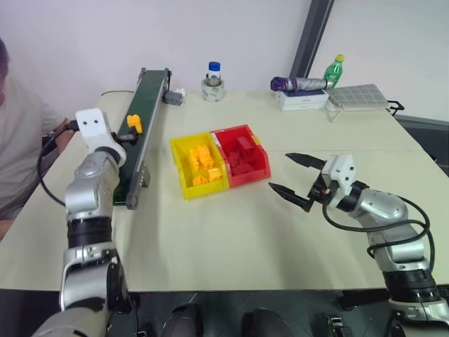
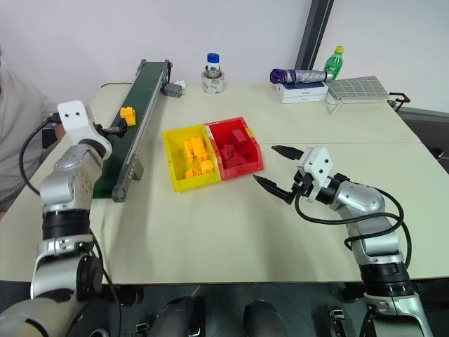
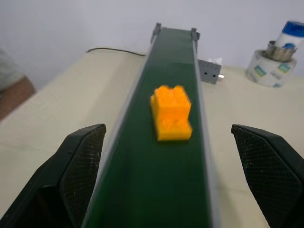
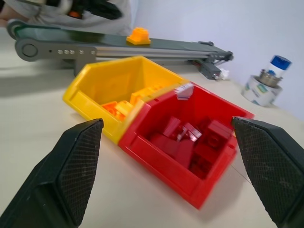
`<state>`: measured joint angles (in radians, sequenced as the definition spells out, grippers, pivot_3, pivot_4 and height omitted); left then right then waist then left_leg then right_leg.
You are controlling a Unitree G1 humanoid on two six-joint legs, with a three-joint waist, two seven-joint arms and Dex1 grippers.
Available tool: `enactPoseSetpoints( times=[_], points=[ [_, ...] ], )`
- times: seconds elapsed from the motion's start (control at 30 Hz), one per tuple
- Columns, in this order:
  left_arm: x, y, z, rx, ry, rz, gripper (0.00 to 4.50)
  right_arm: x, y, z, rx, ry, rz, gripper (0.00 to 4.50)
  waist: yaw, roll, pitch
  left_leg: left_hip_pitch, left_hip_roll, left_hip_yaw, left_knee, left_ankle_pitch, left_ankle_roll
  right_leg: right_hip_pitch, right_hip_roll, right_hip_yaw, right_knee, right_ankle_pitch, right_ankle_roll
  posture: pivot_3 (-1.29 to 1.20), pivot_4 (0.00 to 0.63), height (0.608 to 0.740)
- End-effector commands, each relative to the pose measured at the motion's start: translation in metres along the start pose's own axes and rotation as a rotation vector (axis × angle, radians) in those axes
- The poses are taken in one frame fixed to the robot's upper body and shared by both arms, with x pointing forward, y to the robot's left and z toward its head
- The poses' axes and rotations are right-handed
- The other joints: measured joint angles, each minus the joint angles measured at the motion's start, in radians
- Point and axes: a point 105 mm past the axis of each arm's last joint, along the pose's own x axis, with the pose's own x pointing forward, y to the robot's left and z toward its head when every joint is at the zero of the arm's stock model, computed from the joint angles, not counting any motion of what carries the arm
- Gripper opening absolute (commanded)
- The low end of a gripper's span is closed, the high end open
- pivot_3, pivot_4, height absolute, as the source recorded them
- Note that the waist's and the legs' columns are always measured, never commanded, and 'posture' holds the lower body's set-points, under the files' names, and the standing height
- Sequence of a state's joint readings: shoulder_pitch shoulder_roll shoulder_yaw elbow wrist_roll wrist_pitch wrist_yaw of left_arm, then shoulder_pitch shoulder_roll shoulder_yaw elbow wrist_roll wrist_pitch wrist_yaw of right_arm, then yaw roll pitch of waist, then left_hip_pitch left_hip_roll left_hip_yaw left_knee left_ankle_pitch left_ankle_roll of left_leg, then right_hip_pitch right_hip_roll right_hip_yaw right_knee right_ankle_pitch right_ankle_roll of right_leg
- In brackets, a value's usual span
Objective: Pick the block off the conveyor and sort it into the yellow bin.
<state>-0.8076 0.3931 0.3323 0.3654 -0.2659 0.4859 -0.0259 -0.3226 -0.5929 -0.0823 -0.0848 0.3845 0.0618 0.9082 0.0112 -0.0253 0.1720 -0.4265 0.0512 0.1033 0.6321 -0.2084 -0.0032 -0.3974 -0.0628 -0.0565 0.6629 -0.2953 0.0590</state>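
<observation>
The yellow-orange block [image 1: 135, 123] lies on the dark green conveyor [image 1: 151, 88] at the table's left. My left gripper [image 1: 128, 136] is open, level with the belt just short of the block; in the left wrist view the block [image 3: 171, 112] lies ahead between the two fingers [image 3: 80, 166], untouched. The yellow bin [image 1: 179, 151] stands mid-table with several orange bricks in it, joined to a red bin [image 1: 261, 151] of dark red blocks. My right gripper [image 1: 279, 171] hovers open and empty to the right of the bins, pointing at them.
A grey motor [image 1: 173, 97] sits at the conveyor's far end. A tape roll with a small bottle [image 1: 213, 84], a purple umbrella [image 1: 298, 84], a green bottle [image 1: 335, 70] and a white tray [image 1: 358, 96] line the back edge. A person [image 1: 14, 140] sits at the left.
</observation>
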Motion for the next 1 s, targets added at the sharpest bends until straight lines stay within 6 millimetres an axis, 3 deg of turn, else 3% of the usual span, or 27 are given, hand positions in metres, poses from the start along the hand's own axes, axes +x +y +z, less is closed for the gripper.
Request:
enactPoseSetpoints(
  times=[0.03, 0.4, 0.5, 0.63, 0.67, 0.77, 0.8, 0.9, 1.0],
  points=[
    [0.011, -0.001, 0.006, 0.039, -0.011, -0.009, 4.47, -0.002, -0.002, 0.013, -0.036, -0.033, -0.013, 4.50, 0.000, 0.000, 0.000, 0.000, 0.000, 0.000, 0.000, 0.000, 0.000, 0.000, 0.000, 0.000, 0.000, 0.000, 0.000, 0.00, 0.150, 0.740],
    [0.019, -0.006, -0.012, 0.091, 0.027, -0.018, 4.47, -0.007, 0.001, 0.011, -0.033, -0.020, -0.032, 4.50, -0.002, -0.001, 0.001, 0.000, 0.000, 0.000, 0.000, 0.000, 0.000, 0.000, 0.000, 0.000, 0.000, 0.000, 0.001, 0.00, 0.150, 0.740],
    [0.019, -0.008, -0.015, 0.039, 0.031, -0.024, 3.67, -0.008, 0.002, 0.011, -0.033, -0.019, -0.036, 4.50, -0.001, -0.001, 0.001, 0.000, 0.000, 0.000, 0.000, 0.000, 0.000, 0.000, 0.000, 0.000, 0.000, 0.000, 0.001, 0.00, 0.150, 0.740],
    [0.018, -0.006, -0.016, 0.032, 0.029, -0.020, 1.56, -0.008, 0.001, 0.010, -0.033, -0.017, -0.039, 4.50, -0.001, -0.001, 0.001, 0.000, 0.000, 0.000, 0.000, 0.000, 0.000, 0.000, 0.000, 0.000, 0.000, 0.000, 0.001, 0.00, 0.150, 0.740],
    [0.017, -0.005, -0.017, 0.033, 0.032, -0.019, 1.27, -0.009, 0.001, 0.010, -0.034, -0.016, -0.039, 4.50, -0.001, -0.001, 0.001, 0.000, 0.000, 0.000, 0.000, 0.000, 0.000, 0.000, 0.000, 0.000, 0.000, 0.000, 0.001, 0.00, 0.150, 0.740],
    [0.016, -0.004, -0.015, 0.007, 0.022, -0.011, 1.30, -0.009, 0.000, 0.010, -0.035, -0.016, -0.040, 4.50, -0.001, -0.001, 0.001, 0.000, 0.000, 0.000, 0.000, 0.000, 0.000, 0.000, 0.000, 0.000, 0.000, 0.000, 0.001, 0.00, 0.150, 0.740],
    [0.015, -0.007, -0.009, -0.014, -0.007, -0.029, 1.30, -0.009, 0.000, 0.010, -0.036, -0.015, -0.040, 4.50, -0.001, -0.001, 0.001, 0.000, 0.000, 0.000, 0.000, 0.000, 0.000, 0.000, 0.000, 0.000, 0.000, 0.000, 0.001, 0.00, 0.150, 0.740],
    [0.004, -0.044, 0.023, -0.070, -0.154, -0.233, 1.30, -0.009, 0.000, 0.011, -0.039, -0.016, -0.041, 4.50, 0.000, -0.002, 0.001, 0.000, 0.000, 0.000, 0.000, 0.000, 0.000, 0.000, 0.000, 0.000, 0.000, 0.000, 0.001, 0.00, 0.150, 0.740],
    [-0.016, -0.080, 0.033, -0.035, -0.208, -0.445, 1.30, -0.010, -0.001, 0.011, -0.040, -0.016, -0.042, 4.50, 0.001, -0.002, 0.001, -0.001, 0.000, 0.000, 0.000, 0.000, 0.000, 0.000, 0.000, 0.000, 0.000, 0.000, 0.001, 0.00, 0.150, 0.740]
  ],
)
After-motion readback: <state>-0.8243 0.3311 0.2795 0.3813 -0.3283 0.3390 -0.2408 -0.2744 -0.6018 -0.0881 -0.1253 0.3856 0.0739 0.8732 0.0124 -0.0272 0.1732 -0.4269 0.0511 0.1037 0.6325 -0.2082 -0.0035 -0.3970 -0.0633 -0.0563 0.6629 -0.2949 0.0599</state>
